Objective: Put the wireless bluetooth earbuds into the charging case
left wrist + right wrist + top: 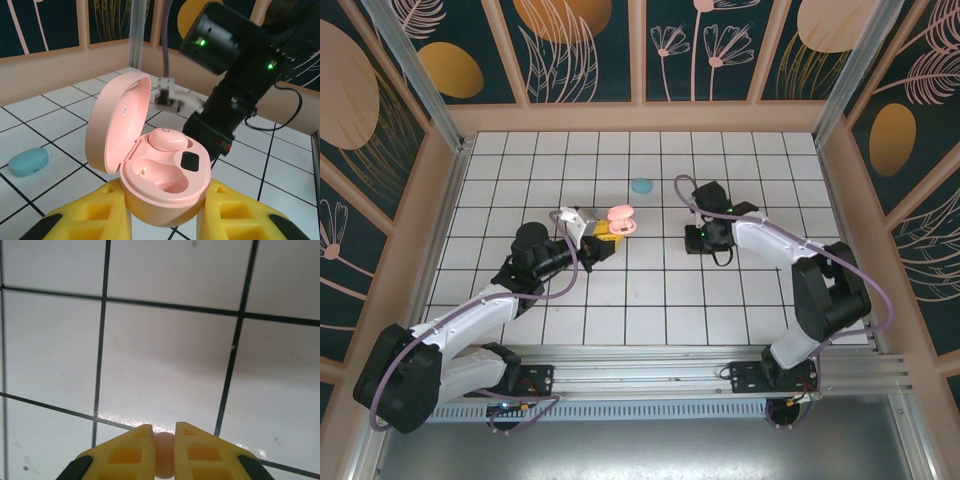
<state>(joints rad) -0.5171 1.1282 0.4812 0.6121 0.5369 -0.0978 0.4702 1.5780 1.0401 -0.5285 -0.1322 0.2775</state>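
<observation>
My left gripper [165,202] is shut on the open pink charging case [167,192], its yellow fingers [95,215] pressed against both sides. The lid [117,122] stands up on the left. One pale pink earbud [167,138] sits in the far socket, and the near socket [160,172] is bare. From above, the case [620,218] is held by the left gripper [605,232] near the table's middle. My right gripper [163,431] is low over the white tiles, shut on a second pale pink earbud [163,455] pinched between its fingertips. From above, the right gripper [698,240] is right of the case.
A closed teal case [641,186] lies on the tiles behind the pink case; it shows left of it in the left wrist view [28,161]. The right arm [235,75] looms close behind the pink case. Wooden walls [640,118] ring the tiled table.
</observation>
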